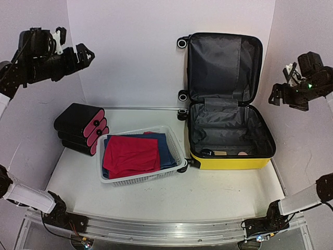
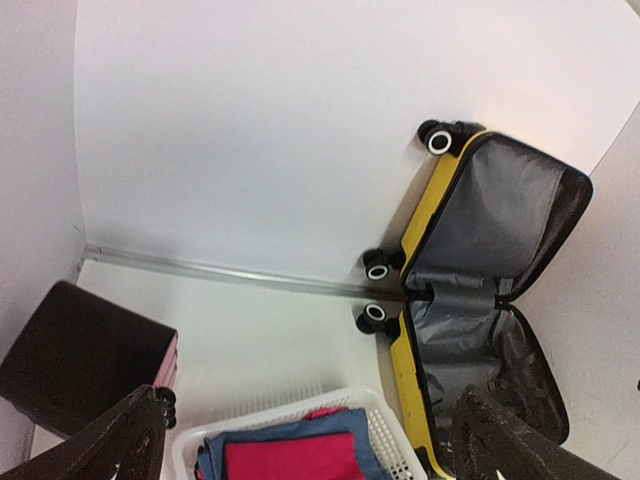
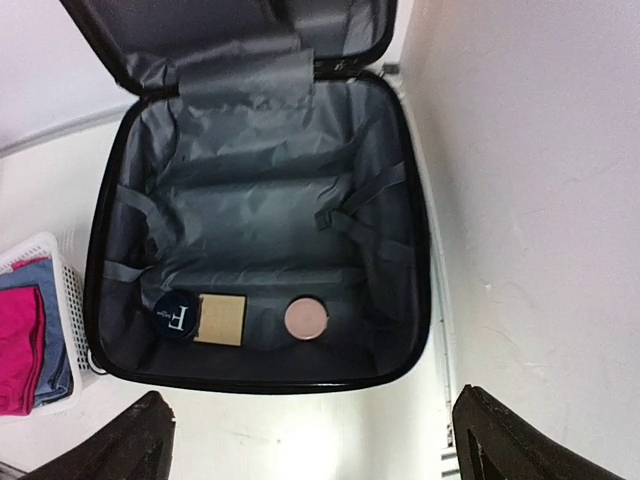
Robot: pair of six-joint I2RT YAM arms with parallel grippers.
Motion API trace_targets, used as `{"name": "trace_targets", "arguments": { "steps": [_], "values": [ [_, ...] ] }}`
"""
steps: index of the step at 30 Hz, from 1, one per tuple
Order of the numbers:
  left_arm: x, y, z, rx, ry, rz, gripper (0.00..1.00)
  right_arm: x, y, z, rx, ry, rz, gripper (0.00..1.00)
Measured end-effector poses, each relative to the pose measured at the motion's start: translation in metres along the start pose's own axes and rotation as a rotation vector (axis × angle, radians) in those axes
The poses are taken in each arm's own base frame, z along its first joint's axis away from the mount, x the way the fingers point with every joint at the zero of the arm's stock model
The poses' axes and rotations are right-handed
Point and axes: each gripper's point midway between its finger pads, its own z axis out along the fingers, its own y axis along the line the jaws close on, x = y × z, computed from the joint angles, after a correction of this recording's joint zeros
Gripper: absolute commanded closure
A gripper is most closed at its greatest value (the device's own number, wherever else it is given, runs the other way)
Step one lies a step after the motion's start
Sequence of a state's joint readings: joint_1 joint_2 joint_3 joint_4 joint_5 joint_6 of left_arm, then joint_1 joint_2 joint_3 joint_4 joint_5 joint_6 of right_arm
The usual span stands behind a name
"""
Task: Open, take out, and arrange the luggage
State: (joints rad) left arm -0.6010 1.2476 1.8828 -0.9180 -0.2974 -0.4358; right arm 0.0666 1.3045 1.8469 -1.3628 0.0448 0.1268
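The yellow suitcase [image 1: 229, 160] lies open at the right of the table, its lid [image 1: 223, 65] leaning on the back wall. Its grey lining [image 3: 270, 230] holds a dark round tin [image 3: 178, 313], a tan square box [image 3: 220, 320] and a pink round compact [image 3: 306, 317] along the near wall. The suitcase also shows in the left wrist view [image 2: 412, 370]. My left gripper [image 1: 86, 54] is open and empty, raised high at the far left. My right gripper [image 1: 278, 95] is open and empty, raised high to the right of the suitcase.
A white mesh basket [image 1: 177, 151] with folded red cloth [image 1: 130, 155] over blue cloth [image 1: 165, 151] stands left of the suitcase. A black case with pink round ends [image 1: 80, 127] lies at the far left. White walls close the back and both sides.
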Motion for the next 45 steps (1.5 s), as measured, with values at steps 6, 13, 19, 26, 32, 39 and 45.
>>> {"name": "trace_targets", "arguments": {
  "steps": [6, 13, 19, 26, 32, 39, 45],
  "values": [
    [-0.021, -0.008, 0.0, 0.011, -0.058, 0.045, 0.01, 0.002, -0.003, -0.033, -0.007, -0.086, 0.011, 0.02],
    [0.044, -0.004, 0.054, -0.009, 0.141, 0.073, 0.01, 0.03, 0.02, 0.009, -0.124, 0.087, 0.057, 0.02],
    [0.089, 0.038, 0.102, -0.106, 0.331, 0.004, 0.01, 0.061, 0.037, 0.064, -0.196, 0.306, 0.103, 0.02],
    [0.162, 0.06, 0.122, -0.136, 0.603, -0.06, 0.03, 0.085, 0.066, 0.108, -0.296, 0.498, 0.143, 0.02],
    [0.264, 0.093, 0.088, -0.273, 0.914, -0.131, 0.19, 0.091, 0.08, 0.131, -0.345, 0.571, 0.16, 0.02],
    [0.323, 0.119, 0.055, -0.428, 1.097, -0.179, 0.43, 0.082, 0.086, 0.129, -0.383, 0.553, 0.159, 0.02],
    [0.356, 0.13, 0.065, -0.489, 1.144, -0.164, 0.51, 0.077, 0.087, 0.126, -0.396, 0.536, 0.14, 0.02]
  ]
}}
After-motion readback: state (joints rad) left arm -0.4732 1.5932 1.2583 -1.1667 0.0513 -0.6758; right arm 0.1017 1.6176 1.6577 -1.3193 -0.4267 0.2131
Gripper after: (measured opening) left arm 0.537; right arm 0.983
